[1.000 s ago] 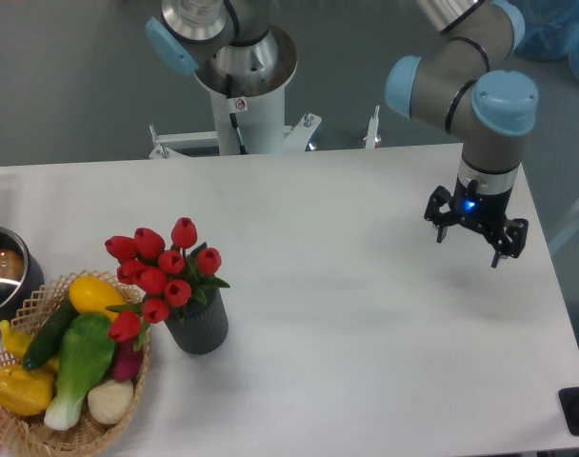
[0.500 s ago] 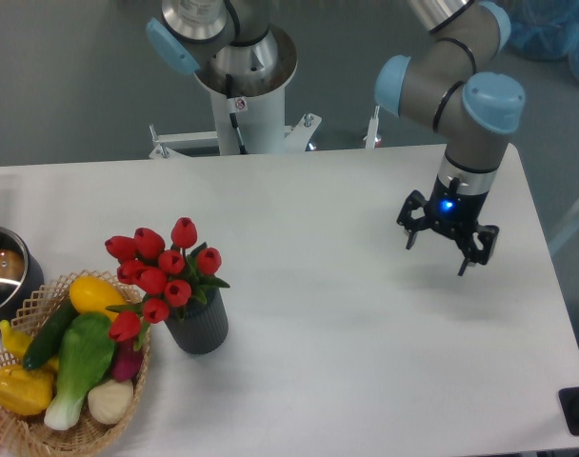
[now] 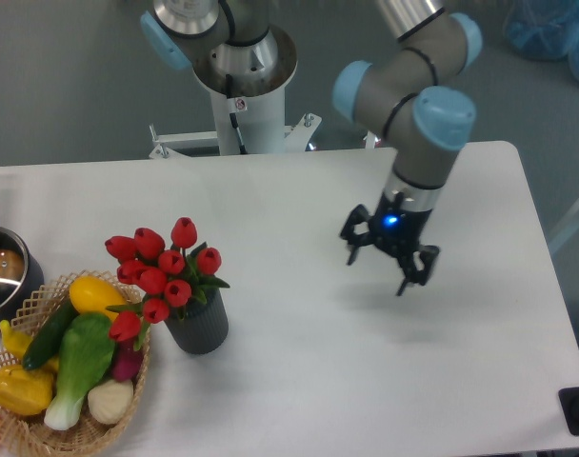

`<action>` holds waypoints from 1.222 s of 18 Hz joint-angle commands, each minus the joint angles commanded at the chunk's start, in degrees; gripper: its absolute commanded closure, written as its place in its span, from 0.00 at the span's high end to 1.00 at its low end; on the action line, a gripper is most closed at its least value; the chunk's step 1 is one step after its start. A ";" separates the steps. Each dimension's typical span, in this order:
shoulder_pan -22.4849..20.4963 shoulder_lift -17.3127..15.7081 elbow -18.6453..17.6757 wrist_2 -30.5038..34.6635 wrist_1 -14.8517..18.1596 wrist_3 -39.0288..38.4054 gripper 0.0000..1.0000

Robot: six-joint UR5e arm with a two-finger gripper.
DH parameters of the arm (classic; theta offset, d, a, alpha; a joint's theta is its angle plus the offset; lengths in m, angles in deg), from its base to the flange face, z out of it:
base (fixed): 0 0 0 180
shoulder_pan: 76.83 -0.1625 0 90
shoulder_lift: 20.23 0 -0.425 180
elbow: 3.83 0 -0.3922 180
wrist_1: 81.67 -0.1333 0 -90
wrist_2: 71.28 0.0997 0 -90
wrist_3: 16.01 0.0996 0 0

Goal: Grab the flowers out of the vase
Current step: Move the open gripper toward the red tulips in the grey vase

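Approach step: gripper (image 3: 376, 271), jaws open and empty, well apart from flowers (image 3: 161, 269) in vase (image 3: 200, 327); next, move left to vase.

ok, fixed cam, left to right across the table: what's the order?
steel pot → wicker basket of toy vegetables → flowers in the vase → gripper, jaws open, above bare table.

I see a white table (image 3: 318, 381). On it stands the vase (image 3: 199, 328); just left of the vase sits a wicker basket (image 3: 70, 433), farther left a steel pot (image 3: 4, 281).
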 joint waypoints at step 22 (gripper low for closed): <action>1.84 -2.74 -4.14 -38.63 1.05 1.50 1.00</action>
